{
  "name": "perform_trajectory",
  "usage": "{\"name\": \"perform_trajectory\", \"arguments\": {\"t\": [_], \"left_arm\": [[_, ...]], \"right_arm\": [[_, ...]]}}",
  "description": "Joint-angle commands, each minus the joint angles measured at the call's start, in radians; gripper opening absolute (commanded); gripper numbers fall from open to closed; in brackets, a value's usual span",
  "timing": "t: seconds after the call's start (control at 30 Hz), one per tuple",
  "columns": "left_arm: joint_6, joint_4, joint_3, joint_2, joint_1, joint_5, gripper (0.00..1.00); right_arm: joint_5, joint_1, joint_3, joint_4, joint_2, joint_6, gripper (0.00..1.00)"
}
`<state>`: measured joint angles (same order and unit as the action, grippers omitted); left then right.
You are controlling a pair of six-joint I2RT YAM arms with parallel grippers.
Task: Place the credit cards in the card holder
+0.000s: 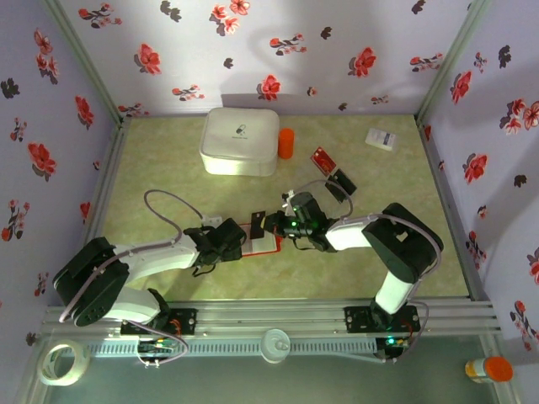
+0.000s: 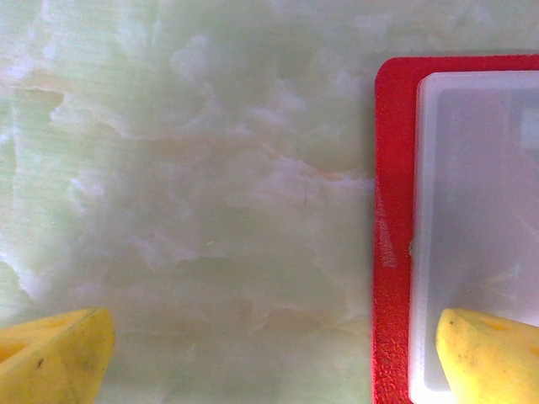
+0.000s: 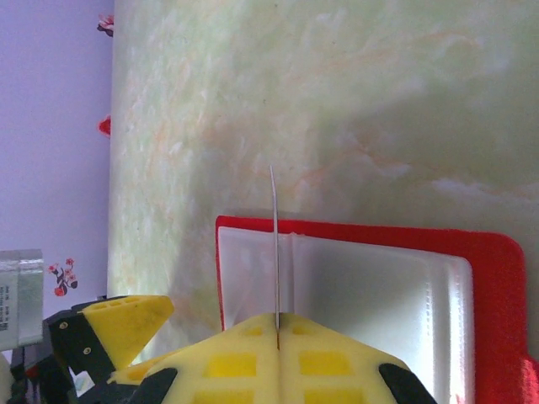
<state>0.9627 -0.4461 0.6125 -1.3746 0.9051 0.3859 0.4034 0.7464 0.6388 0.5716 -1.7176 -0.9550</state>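
My right gripper (image 3: 278, 330) pinches one card (image 3: 274, 244) edge-on above the open card holder (image 3: 497, 286); left gripper (image 2: 269, 358) spread wide over its edge. Not slotted yet (loose cards (image 1: 324, 160) wait beyond).

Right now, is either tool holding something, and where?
The right tool pinches a thin flat card by one edge. The left tool is open, gripping nothing.

No lettering is legible. Large white rounded box (image 1: 240, 141), far centre: a small dark emblem on its lid with a faint line beneath, possibly a brand name, too small to read. Small white box (image 1: 381, 139), far right: blue print, unreadable. Red card (image 1: 322, 158), just near of the boxes: pale markings, indistinct.
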Motion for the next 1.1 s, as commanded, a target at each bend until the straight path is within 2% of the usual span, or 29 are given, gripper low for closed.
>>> {"name": "perform_trajectory", "arguments": {"t": [0.0, 1.07], "left_arm": [[0.001, -0.098, -0.034, -0.011, 0.006, 0.029, 0.98], [0.008, -0.09, -0.037, -0.005, 0.013, 0.027, 0.98]], "right_arm": [[-0.014, 0.007, -0.016, 0.025, -0.024, -0.017, 0.0], [0.052, 0.022, -0.049, 0.164, -0.087, -0.069, 0.0]]}}
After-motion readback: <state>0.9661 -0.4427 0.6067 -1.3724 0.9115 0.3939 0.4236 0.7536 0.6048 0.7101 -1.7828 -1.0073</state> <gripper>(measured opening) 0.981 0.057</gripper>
